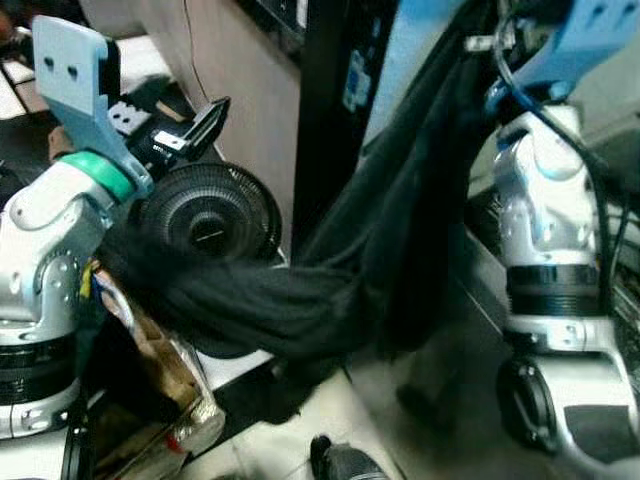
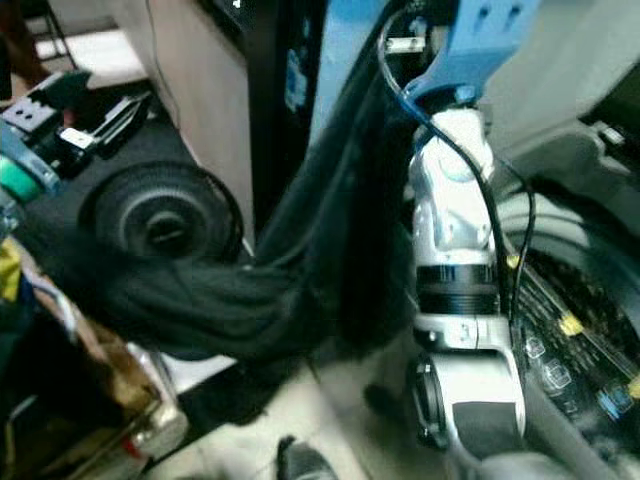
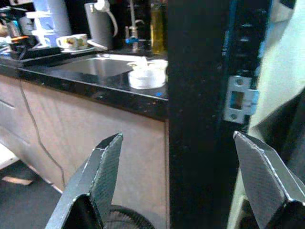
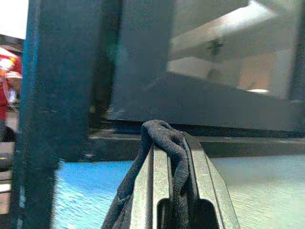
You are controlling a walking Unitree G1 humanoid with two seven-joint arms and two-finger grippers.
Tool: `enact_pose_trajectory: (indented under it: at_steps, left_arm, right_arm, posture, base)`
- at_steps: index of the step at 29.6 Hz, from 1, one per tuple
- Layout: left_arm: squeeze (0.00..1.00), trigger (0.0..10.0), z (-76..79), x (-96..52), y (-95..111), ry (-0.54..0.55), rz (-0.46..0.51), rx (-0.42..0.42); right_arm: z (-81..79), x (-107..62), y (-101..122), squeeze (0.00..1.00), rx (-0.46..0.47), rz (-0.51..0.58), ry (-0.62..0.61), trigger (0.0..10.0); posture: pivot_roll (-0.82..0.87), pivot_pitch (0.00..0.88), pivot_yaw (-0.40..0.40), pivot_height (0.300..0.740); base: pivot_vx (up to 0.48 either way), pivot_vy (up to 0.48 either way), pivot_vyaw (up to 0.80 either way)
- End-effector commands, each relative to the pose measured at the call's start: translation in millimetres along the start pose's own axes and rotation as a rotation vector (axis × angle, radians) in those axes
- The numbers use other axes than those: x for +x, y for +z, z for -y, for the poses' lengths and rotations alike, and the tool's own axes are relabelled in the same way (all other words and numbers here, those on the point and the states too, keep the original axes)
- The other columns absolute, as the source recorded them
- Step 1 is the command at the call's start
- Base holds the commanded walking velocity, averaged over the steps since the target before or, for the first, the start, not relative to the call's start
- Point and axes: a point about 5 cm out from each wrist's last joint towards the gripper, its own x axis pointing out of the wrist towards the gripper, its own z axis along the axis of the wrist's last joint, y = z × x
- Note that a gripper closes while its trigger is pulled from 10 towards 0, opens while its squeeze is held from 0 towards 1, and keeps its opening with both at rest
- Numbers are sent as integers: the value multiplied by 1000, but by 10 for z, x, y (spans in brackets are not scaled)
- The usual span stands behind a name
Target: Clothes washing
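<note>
A long black garment hangs from high up at the right and sags down to the left, its lower end bunched against my left arm. In the right wrist view my right gripper is shut on a fold of this black cloth, which sticks out between the fingertips. My left gripper is raised above the bunched end, fingers spread wide open with nothing between them. The right arm reaches upward beside the hanging cloth.
A round black fan stands on the floor behind the garment. The washing machine's drum opening lies at the right. A black door frame rises in the middle. A box of clutter sits low left. A dark counter with a sink is beyond.
</note>
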Motion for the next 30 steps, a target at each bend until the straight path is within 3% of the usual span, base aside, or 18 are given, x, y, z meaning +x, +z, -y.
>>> enact_pose_trajectory:
  at_steps: [1,30]
  left_arm:
    - [0,10000,-11,-17,-9,5,-6,5]
    - [0,10000,-33,4,33,27,8,7]
  right_arm:
    - [1,35,154,0,7,74,-11,10000]
    - [-7,48,194,0,15,90,-18,10000]
  posture:
    - [99,83,-4,740]
    - [101,87,0,740]
  base:
    - [0,0,-800]
    - [0,0,-765]
